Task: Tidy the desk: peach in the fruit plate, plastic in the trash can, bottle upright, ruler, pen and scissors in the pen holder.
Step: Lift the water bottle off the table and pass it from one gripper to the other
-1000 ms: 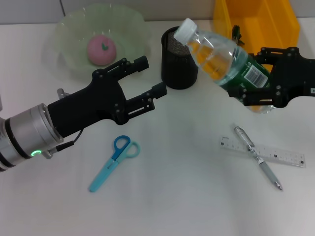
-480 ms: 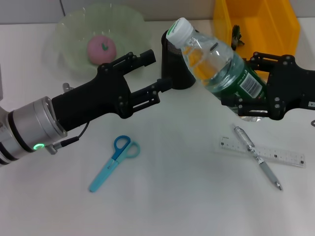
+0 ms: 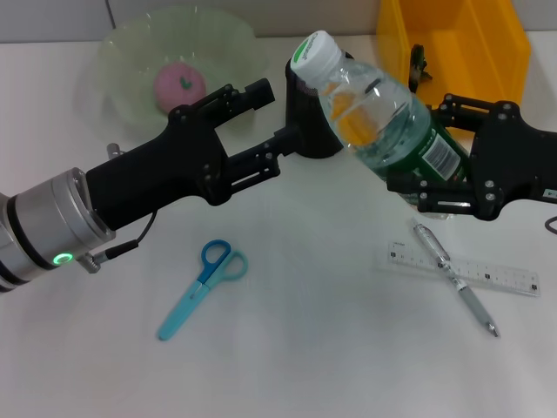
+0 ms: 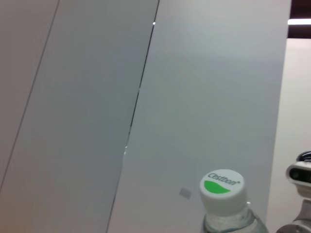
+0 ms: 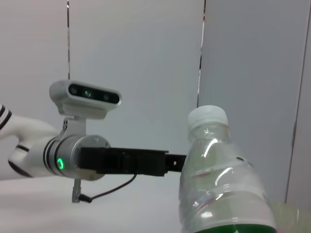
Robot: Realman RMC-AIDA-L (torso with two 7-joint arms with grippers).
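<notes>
My right gripper [image 3: 438, 150] is shut on the clear bottle [image 3: 376, 111], low on its body by the green label. The bottle is held tilted above the table, its white and green cap [image 3: 313, 50] pointing to the far left. The cap [image 4: 221, 187] also shows in the left wrist view, and the bottle [image 5: 218, 187] stands at the lower right of the right wrist view. My left gripper [image 3: 277, 117] is open just left of the bottle's neck, in front of the black mesh pen holder [image 3: 306, 131]. The peach [image 3: 180, 85] lies in the fruit plate [image 3: 122, 83]. Blue scissors [image 3: 202, 287], ruler [image 3: 466, 268] and pen [image 3: 454, 279] lie on the table.
A yellow trash can [image 3: 461, 39] stands at the back right, with a small dark item [image 3: 419, 63] at its wall; I cannot tell whether that is the plastic. The pen lies across the ruler. My left arm [image 5: 121, 162] reaches across the right wrist view.
The right gripper has swung the bottle left and a little more upright. The open left gripper has moved up and right, close to the bottle's neck.
</notes>
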